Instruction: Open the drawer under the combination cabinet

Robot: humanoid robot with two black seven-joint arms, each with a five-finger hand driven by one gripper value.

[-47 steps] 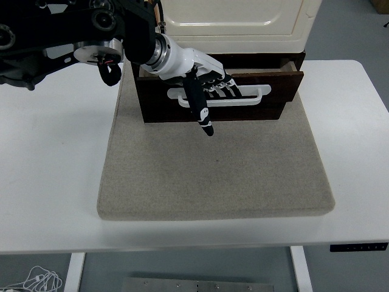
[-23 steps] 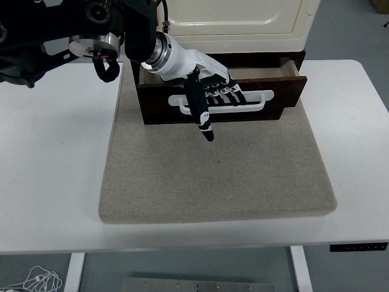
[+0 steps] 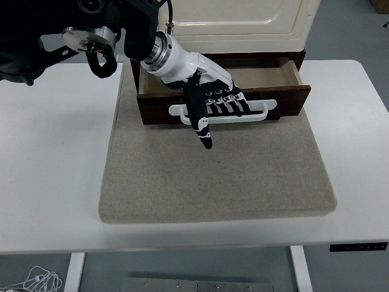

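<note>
The white handle (image 3: 223,112) of the half-open drawer (image 3: 222,91) is gripped by the left hand (image 3: 214,100), fingers curled through it.

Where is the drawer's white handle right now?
In the head view, the handle runs across the drawer front, upper middle, gripped by the left hand.

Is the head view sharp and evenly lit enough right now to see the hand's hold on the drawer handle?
Head view: sharp, no motion blur; soft even light, faint shadows only. The left hand shows its fingers hooked through the white bar handle of the dark brown wooden drawer, crisply outlined. Mild glare on the cream cabinet above; the black arm's detail is lost in darkness.
</note>
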